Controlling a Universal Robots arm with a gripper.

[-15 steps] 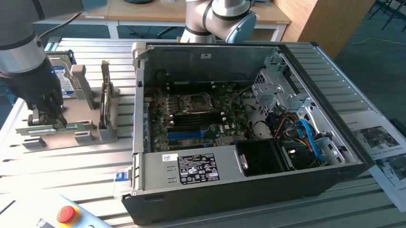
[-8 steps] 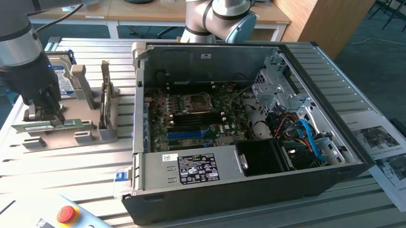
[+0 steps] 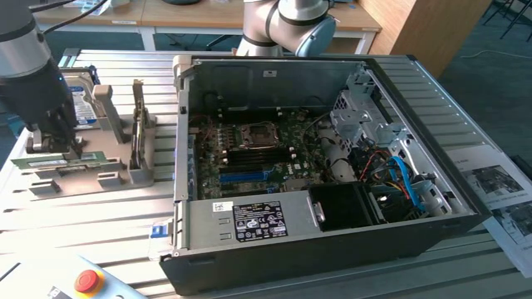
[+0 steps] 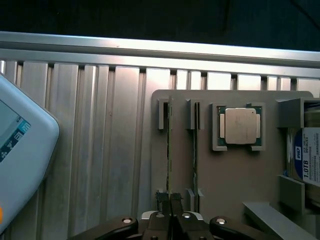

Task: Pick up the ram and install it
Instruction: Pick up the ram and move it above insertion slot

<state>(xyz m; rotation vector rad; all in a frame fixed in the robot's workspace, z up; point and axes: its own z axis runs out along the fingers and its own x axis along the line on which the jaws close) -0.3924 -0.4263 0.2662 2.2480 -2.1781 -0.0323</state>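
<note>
- The ram (image 4: 169,150) hangs on edge from the pincer, above the grey parts holder (image 4: 235,180). The holder lies on the slatted aluminium table (image 4: 100,130), to the exterior view's left of the open computer case (image 3: 332,255).
- The pincer (image 4: 170,199) is closed, with its two dark fingertips pinching the stick's upper edge towards one end. The stick looks lifted out of its slot, not seated.
- Handling, as a judgement: the stick is a light, thin, stiff board, but fragile. A twist could flex or crack it, and the chips and contact edge should not be squeezed.
- The narrow top edge gives little to hold, so the stick may pivot in an off-centre grip. The safest hold is across the flat faces at the top edge, nearer the middle, with the contacts left free.
- A second stick (image 4: 195,150) stands just beside it in a parallel slot, close enough for a fingertip to brush it.
- Writing: the hard drive (image 4: 304,160) at the holder's edge reads "1.0TB" beside a WD mark.
- The processor (image 4: 241,126) in its pocket shows a bare metal lid.
- The power supply label (image 3: 259,221) is too small to read.
</note>
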